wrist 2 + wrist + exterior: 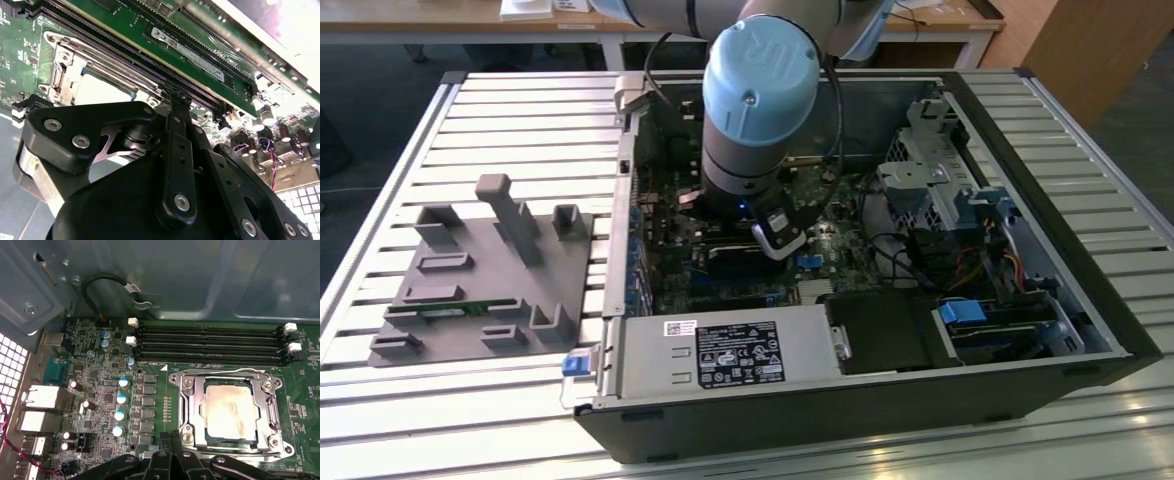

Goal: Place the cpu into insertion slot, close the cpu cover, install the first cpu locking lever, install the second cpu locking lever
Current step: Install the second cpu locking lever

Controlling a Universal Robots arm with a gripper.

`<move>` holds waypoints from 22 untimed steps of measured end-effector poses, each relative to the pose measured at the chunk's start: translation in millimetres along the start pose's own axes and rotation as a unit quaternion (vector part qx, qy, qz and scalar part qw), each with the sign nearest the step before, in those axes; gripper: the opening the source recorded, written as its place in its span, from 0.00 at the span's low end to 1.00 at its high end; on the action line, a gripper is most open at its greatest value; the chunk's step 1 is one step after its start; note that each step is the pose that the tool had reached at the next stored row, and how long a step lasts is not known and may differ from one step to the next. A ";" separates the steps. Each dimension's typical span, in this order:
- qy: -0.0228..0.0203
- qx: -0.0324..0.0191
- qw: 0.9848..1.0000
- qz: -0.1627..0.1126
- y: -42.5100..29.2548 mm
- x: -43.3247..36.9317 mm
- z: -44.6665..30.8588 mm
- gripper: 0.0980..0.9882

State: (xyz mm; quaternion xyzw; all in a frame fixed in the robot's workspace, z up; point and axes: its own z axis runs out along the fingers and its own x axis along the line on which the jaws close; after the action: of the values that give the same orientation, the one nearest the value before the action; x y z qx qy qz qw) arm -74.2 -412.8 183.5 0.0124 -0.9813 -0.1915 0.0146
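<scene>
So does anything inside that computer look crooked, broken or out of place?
Nothing stands out. The cpu lies flat and square in the insertion slot, the cpu cover sits down around it, and the gripper hovers beside the socket's edge. No loose or damaged parts show.

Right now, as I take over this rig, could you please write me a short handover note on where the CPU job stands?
Gripper: inside the open computer case, fingers together, holding nothing, tips at the socket's edge.
Square silvery-grey cpu: already seated in the metal-rimmed insertion slot on the green motherboard.
Thin silvery cpu cover frame: closed flat around the chip.
Locking levers: wire levers run along the socket's sides; I cannot tell whether either is latched, so check both.
</scene>
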 end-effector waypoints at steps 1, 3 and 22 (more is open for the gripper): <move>0.000 0.000 1.000 0.000 0.0 0.0 0.0 0.01; 0.000 0.000 1.000 0.000 -0.1 0.1 -0.1 0.01; 0.000 0.004 1.000 0.000 -2.7 0.4 -3.9 0.01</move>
State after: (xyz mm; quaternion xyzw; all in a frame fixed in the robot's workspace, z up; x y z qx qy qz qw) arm -74.4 -416.8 186.1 0.0123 -0.9821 -0.1876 0.0147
